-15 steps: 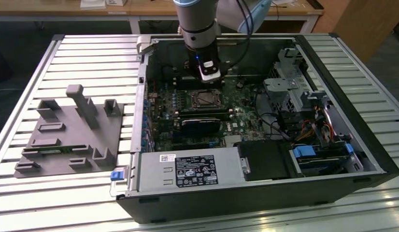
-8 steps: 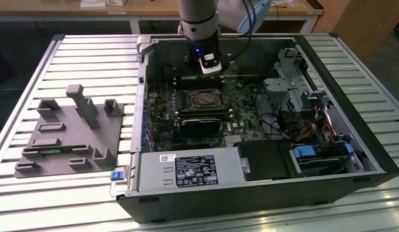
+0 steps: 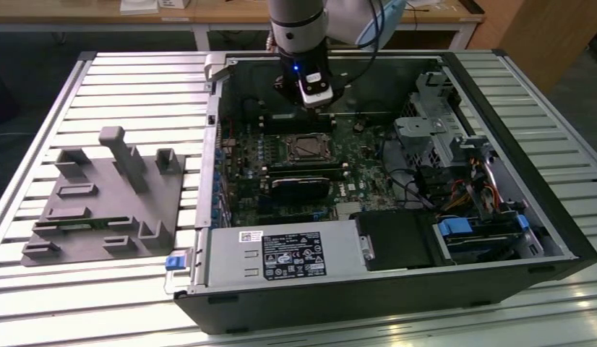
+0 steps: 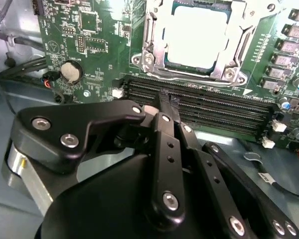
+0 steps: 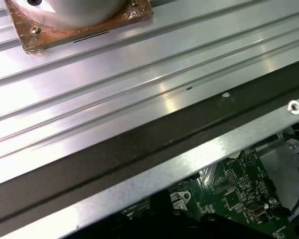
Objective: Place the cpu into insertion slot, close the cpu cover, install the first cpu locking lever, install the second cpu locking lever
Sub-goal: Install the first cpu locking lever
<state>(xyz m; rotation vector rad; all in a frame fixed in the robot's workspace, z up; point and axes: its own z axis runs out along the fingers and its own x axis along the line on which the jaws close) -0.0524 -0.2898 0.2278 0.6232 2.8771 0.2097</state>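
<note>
The insertion slot [image 3: 306,148] lies on the green board in the middle of the open computer case. In the second wrist view the cpu [image 4: 195,32] shows as a pale silver square lying flat in the slot. The cpu cover [image 4: 150,47], a silvery frame, lies down around the cpu. A thin metal lever [image 4: 246,42] runs along one side of the frame. My gripper [image 3: 316,101] [image 4: 164,99] hangs over the back of the board, beyond the slot as the exterior view shows it. Its black fingers are shut with nothing seen between them, tips over the long black memory slots [image 4: 204,107].
The case [image 3: 559,238] lies open on a slatted aluminium table [image 5: 114,94]. A grey fixture block [image 3: 105,199] stands at the exterior view's left. A power supply [image 3: 279,254], drive bays [image 3: 477,235] and cables [image 3: 472,188] crowd the case's near and right sides. A black card [image 3: 301,186] sits in front of the slot.
</note>
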